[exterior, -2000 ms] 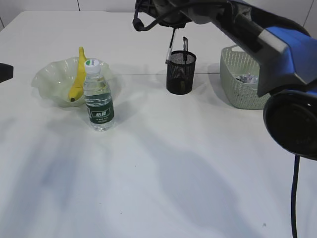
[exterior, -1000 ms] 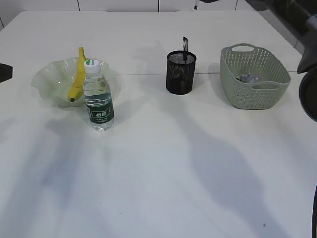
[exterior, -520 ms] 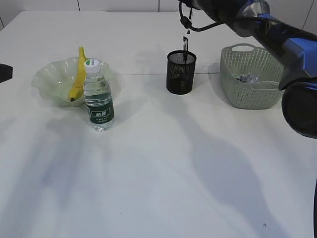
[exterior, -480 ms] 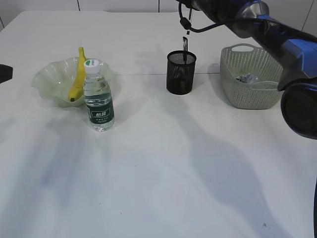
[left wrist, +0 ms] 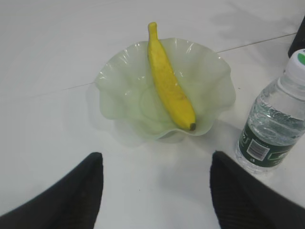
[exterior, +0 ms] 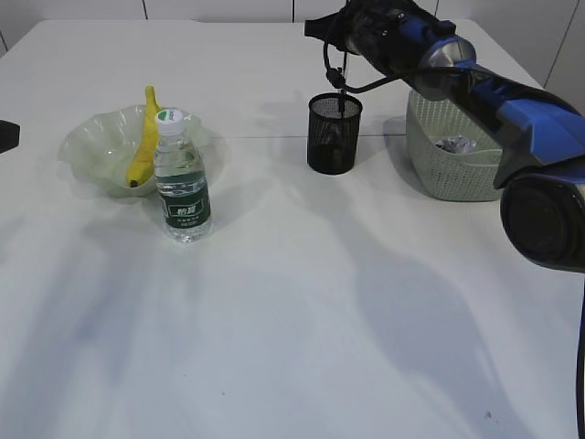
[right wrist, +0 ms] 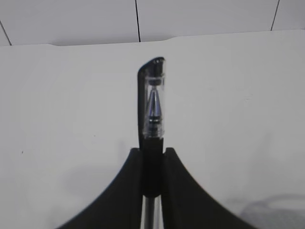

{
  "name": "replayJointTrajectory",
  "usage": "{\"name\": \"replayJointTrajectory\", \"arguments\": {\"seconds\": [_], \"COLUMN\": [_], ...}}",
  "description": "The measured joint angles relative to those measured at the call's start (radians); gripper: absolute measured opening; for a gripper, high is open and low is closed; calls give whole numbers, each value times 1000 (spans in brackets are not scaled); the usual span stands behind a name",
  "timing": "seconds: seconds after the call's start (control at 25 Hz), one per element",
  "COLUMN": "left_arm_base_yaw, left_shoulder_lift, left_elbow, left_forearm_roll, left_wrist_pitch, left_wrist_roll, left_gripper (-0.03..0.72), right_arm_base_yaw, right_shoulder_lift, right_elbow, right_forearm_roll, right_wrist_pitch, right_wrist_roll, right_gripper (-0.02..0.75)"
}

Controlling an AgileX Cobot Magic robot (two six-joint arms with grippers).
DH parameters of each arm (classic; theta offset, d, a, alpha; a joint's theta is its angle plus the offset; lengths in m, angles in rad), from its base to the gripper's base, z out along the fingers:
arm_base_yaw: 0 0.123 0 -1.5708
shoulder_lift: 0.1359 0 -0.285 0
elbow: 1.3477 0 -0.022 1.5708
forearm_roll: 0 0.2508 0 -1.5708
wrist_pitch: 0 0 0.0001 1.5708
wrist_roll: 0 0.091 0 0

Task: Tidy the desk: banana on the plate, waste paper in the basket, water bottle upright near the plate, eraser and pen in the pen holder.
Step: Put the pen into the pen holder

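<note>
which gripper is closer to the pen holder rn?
Right. The right gripper, shut on the pen, sits directly above the pen holder. The left gripper is open, far off on the other side of the table, facing the plate and banana.

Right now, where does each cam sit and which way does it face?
Exterior: front of the table, slanting down at the plate, water bottle, pen holder and basket; the right arm shows.
Left wrist: above the table's left side, facing down at the banana on the plate; both open fingers show.
Right wrist: facing along the table; right gripper shut on the pen.
Shared: exterior and left wrist both show plate, banana and bottle.
</note>
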Motion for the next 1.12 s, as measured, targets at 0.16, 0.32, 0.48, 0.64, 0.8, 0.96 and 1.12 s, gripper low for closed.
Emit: {"name": "replayJointTrajectory", "arguments": {"seconds": [0.16, 0.32, 0.48, 0.64, 0.8, 0.96, 1.12], "left_arm_base_yaw": [0, 0, 0, 0, 0, 0, 0], "left_shoulder_lift": [0, 0, 0, 0, 0, 0, 0], "left_elbow": [0, 0, 0, 0, 0, 0, 0], "left_forearm_roll": [0, 0, 0, 0, 0, 0, 0], "left_wrist_pitch": [-1, -1, -1, -2, -4, -4, -4], "left_wrist_roll": [4, 4, 10, 12, 12, 12, 16], "left_gripper": [496, 496, 496, 496, 496, 496, 496], "right_arm_base_yaw": [0, 0, 0, 0, 0, 0, 2], "right_shoulder_lift": [11, 33, 45, 56, 56, 56, 56], "right_elbow": [0, 0, 0, 0, 0, 0, 0], "right_forearm_roll": [0, 14, 21, 25, 25, 25, 26], "right_wrist_pitch": [0, 0, 8, 26, 32, 38, 45], "right_wrist_roll": [-1, -1, -1, -1, -2, -2, -2], "right_gripper": [50, 50, 50, 50, 50, 50, 50]}}
